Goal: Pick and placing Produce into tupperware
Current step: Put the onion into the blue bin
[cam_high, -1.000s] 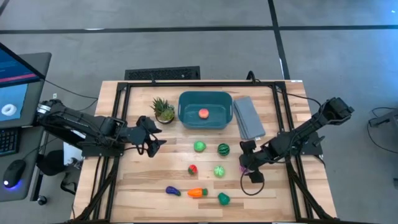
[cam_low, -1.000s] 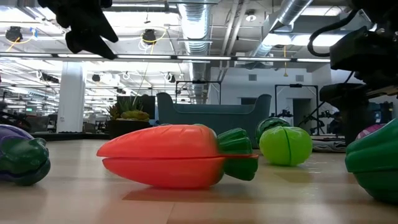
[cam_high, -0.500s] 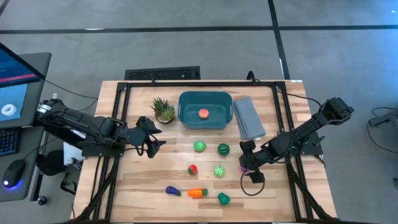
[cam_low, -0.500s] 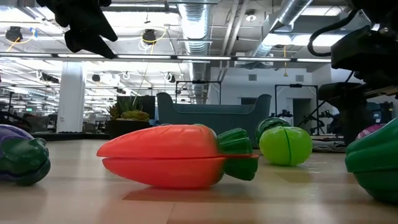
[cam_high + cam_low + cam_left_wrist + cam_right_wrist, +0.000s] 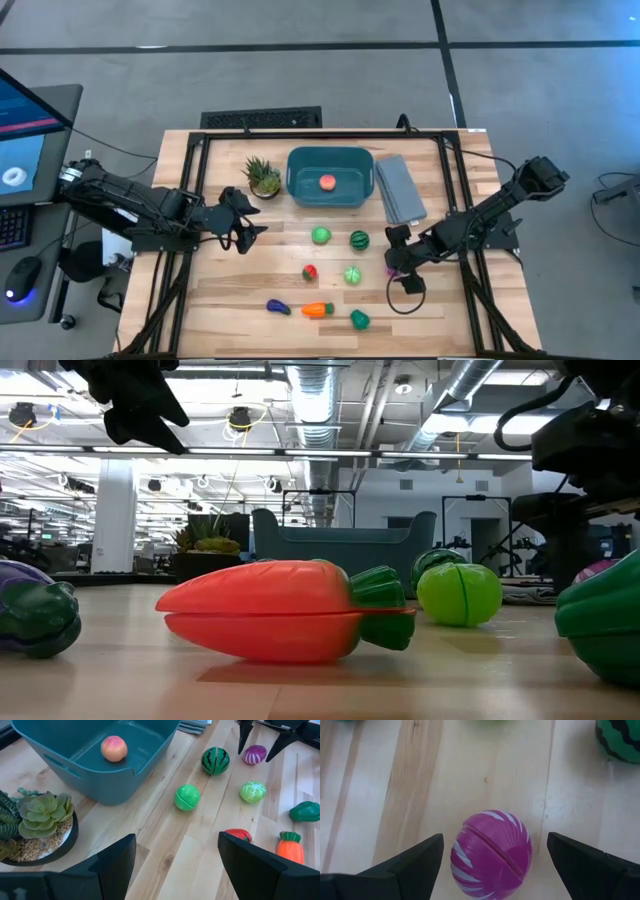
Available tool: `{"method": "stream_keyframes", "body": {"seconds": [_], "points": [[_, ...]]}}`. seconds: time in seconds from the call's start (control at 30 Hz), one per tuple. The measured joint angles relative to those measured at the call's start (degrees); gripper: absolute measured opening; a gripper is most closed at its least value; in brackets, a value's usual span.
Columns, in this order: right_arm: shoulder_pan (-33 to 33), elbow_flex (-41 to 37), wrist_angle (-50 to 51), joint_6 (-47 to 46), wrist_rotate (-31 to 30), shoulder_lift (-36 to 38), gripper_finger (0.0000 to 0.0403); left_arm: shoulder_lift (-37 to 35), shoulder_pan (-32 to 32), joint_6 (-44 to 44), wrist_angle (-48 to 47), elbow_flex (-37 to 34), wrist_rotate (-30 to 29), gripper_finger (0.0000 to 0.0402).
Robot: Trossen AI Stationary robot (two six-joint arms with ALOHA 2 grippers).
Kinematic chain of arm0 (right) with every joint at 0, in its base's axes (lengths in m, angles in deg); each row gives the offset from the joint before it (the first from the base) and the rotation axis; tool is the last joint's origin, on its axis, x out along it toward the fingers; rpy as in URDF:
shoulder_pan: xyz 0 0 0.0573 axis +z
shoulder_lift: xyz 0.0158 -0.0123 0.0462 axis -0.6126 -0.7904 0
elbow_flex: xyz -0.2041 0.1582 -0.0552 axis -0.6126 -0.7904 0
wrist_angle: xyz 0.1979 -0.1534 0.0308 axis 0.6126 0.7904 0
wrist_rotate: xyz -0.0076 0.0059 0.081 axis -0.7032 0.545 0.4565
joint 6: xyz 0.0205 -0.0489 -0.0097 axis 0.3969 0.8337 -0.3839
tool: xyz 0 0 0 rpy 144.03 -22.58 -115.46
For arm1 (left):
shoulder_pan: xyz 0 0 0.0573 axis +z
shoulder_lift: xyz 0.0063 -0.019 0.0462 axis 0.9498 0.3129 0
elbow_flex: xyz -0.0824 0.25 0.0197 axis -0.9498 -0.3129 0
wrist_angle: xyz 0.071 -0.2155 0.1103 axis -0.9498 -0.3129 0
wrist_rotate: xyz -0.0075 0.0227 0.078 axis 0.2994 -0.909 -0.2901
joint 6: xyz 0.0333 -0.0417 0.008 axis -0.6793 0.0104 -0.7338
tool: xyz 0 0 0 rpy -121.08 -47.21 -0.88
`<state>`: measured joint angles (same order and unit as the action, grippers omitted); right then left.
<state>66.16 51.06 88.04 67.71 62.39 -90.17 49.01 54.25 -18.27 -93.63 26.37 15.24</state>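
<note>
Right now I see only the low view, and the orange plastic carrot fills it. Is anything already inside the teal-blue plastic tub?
Observer: Yes, one pink round toy peach lies in the tub.
Operator: Where are the right jaws?
Observer: Open, low on either side of the magenta striped plastic ball, with a gap on each side.
Operator: And the left jaws?
Observer: Open and empty, near the spiky green potted plant.
</note>
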Motion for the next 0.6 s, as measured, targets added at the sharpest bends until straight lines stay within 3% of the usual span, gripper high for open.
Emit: {"method": "stream_keyframes", "body": {"seconds": [0.6], "points": [[0.51, 4.07, 1.85, -0.5, -1.68, -9.18, 0.0378, -0.02, -0.57, 0.15, -0.57, 0.0, 0.14, 0.0271]]}}
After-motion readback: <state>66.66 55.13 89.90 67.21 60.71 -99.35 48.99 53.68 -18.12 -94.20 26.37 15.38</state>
